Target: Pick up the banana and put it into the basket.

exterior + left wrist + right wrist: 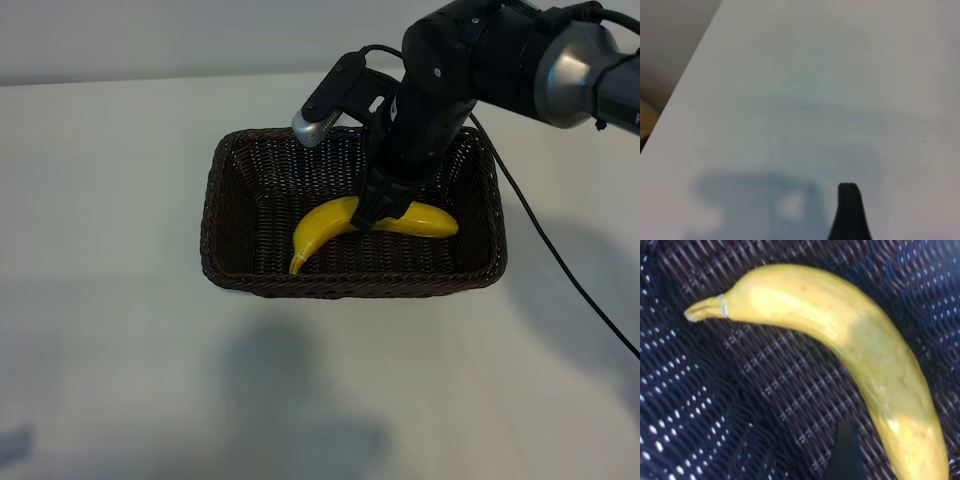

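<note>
1. White flat table [120,350]: bare surface on all sides of the basket.
2. Rectangular dark brown woven wicker basket [228,175]: landmark, mid-table.
3. Bright yellow curved smooth banana [325,225]: lies flat on the basket floor, stem tip toward the near wall; also in the right wrist view [850,340].
4. Black right gripper [385,215]: reaches down into the basket, fingers spread wide, at the banana's middle; whether they touch it cannot be told.
5. Black left gripper [850,215]: away from the basket, over bare table, spread wide, holding nothing.
</note>
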`<state>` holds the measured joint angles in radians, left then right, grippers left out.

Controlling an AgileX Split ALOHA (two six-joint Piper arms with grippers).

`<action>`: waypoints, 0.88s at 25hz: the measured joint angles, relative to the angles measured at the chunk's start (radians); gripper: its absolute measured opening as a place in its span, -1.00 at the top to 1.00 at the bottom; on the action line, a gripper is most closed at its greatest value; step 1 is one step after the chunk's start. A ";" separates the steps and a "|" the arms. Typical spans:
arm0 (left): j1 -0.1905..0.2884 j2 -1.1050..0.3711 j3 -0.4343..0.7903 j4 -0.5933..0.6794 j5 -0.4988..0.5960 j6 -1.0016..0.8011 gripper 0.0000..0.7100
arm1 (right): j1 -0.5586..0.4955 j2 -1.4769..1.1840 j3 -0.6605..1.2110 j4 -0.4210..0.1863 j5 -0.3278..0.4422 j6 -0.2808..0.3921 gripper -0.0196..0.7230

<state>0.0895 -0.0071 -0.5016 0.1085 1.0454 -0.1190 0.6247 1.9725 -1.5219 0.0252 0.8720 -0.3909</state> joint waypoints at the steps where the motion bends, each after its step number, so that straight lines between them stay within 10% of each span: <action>1: 0.000 0.000 0.000 0.000 0.000 0.000 -0.58 | -0.001 0.000 -0.014 0.000 0.013 0.003 -0.58; 13: 0.000 0.000 0.000 0.000 0.000 0.000 -0.58 | -0.220 -0.001 -0.158 0.042 0.061 0.080 -0.58; 22: 0.000 0.000 0.000 0.000 0.000 0.000 -0.58 | -0.513 -0.001 -0.158 0.120 0.126 0.322 -0.58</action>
<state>0.0895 -0.0071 -0.5016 0.1085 1.0454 -0.1190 0.1118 1.9716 -1.6796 0.1454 0.9978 -0.0686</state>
